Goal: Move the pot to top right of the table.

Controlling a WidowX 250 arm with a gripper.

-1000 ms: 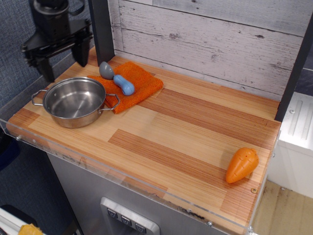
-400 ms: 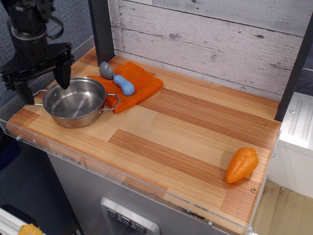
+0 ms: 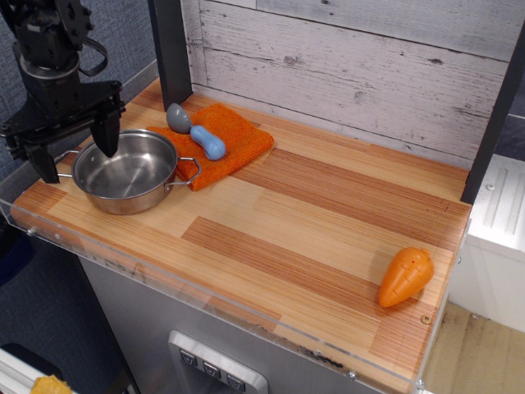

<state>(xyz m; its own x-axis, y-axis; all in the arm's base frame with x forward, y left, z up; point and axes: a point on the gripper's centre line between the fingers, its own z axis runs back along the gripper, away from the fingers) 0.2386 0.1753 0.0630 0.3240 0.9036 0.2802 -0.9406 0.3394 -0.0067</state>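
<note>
The shiny steel pot (image 3: 125, 172) stands upright at the left end of the striped wooden table (image 3: 312, 222), with one wire handle on each side. My black gripper (image 3: 74, 150) is open and hangs low over the pot's left rim. One finger (image 3: 107, 135) is over the inside of the pot and the other finger (image 3: 43, 162) is outside it, by the left handle. It holds nothing.
An orange cloth (image 3: 220, 141) lies behind the pot with a blue and grey toy (image 3: 195, 131) on it. An orange toy carrot (image 3: 405, 276) lies at the front right. A dark post (image 3: 171, 49) and a plank wall (image 3: 353, 66) stand behind. A clear guard (image 3: 197, 305) runs along the front edge.
My gripper has moved left and down from above the table's back left corner to the pot's left rim, staying open. In the last step it sank slightly. The pot has not moved.
</note>
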